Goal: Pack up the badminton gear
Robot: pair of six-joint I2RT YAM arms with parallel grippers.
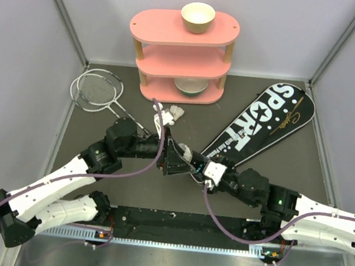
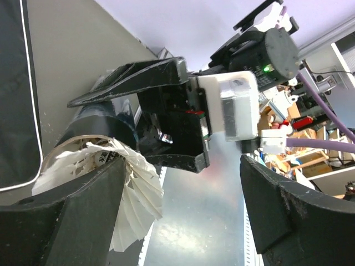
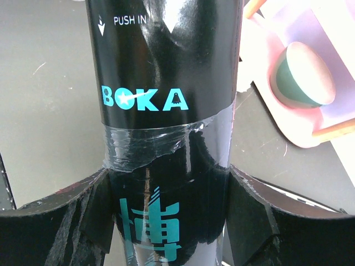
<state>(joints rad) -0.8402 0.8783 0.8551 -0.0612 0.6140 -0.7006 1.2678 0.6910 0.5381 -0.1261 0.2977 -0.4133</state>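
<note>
Over the bench (image 1: 325, 174), clamping the black tube (image 3: 166, 83) in the jaws of the right gripper (image 3: 166, 183). At the tube's mouth, holding the left gripper (image 2: 183, 197) with jaws spread wide beside a protruding white shuttlecock (image 2: 133, 191).

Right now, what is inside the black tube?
White feathers show in the open mouth of the black tube, and one shuttlecock sticks partly out. The tube's opaque wall hides everything deeper, so the count is unknown.
</note>
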